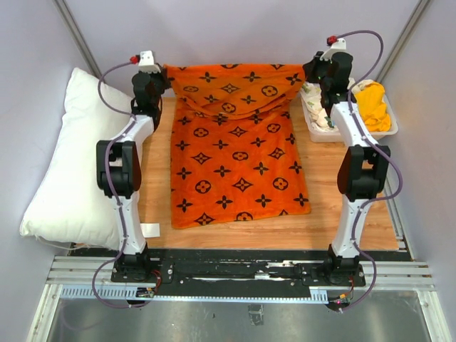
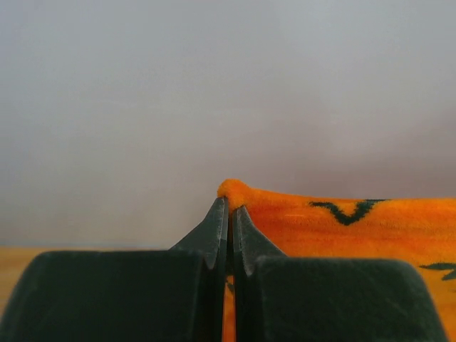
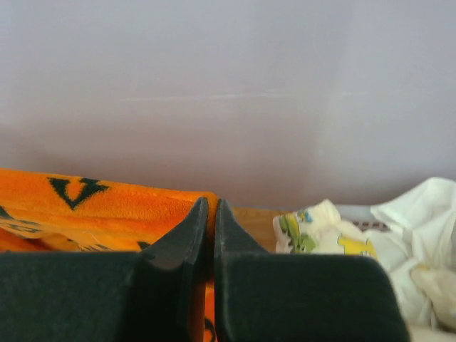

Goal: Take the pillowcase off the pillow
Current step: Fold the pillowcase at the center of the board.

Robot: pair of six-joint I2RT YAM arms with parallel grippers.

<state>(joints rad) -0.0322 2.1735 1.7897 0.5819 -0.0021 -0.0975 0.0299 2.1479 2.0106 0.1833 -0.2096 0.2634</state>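
Note:
The orange pillowcase (image 1: 235, 149) with black motifs lies spread on the wooden table, its far edge lifted at both corners and sagging in the middle. My left gripper (image 1: 162, 71) is shut on the far left corner; in the left wrist view the orange pillowcase (image 2: 342, 221) bulges out above the pinched gripper tips (image 2: 231, 208). My right gripper (image 1: 311, 71) is shut on the far right corner, the pillowcase (image 3: 92, 210) showing left of that gripper's tips (image 3: 210, 208). The plain white pillow (image 1: 68, 171) lies apart at the table's left edge, outside the case.
A white bin (image 1: 388, 128) at the far right holds a yellow cloth (image 1: 372, 105) and a white printed cloth (image 1: 317, 107), the printed cloth (image 3: 335, 231) also showing in the right wrist view. A small white tag (image 1: 149, 229) lies near the left arm's base. Grey walls stand close behind.

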